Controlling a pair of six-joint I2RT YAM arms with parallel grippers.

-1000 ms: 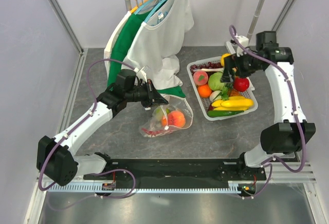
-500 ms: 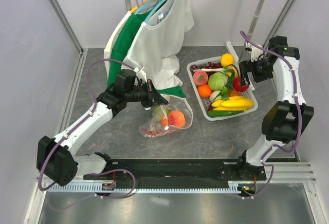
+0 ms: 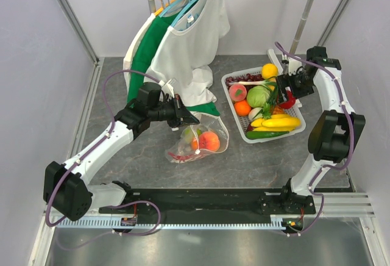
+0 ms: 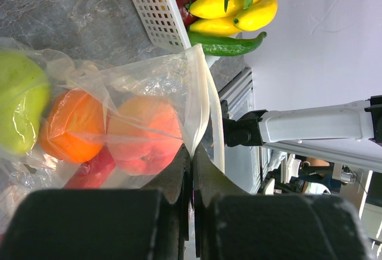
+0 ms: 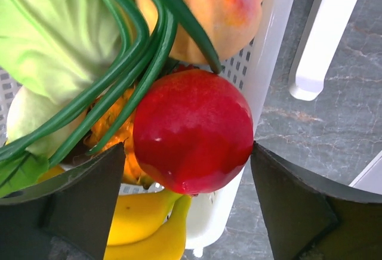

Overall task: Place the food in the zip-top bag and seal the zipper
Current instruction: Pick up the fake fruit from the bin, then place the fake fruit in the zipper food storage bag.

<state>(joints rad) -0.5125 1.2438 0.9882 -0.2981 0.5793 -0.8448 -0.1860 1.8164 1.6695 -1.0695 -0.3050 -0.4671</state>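
The zip-top bag [image 3: 198,140] lies mid-table with a green apple [image 4: 18,108], an orange [image 4: 71,126], a peach [image 4: 146,135] and a red chili [image 4: 89,170] inside. My left gripper [image 3: 194,119] is shut on the bag's mouth edge [image 4: 194,102]; the pale zipper [image 4: 218,129] hangs just beside the jaws. My right gripper [image 3: 284,97] is open over the white basket [image 3: 239,115]. A red apple [image 5: 191,132] sits between its fingers [image 5: 292,200], the right one at the apple's side, the left one a little apart.
The basket wall [image 5: 268,45] runs just right of the red apple. Bananas [image 5: 149,224], green onion stalks [image 5: 137,45], a cabbage [image 3: 258,95] and other fruit fill the basket. Shirts [image 3: 183,46] hang on a rack behind the bag. A white rack foot [image 5: 322,33] stands beside the basket.
My right arm has swung down from above the basket until its open fingers straddle the red apple. The left arm and the bag have not moved.
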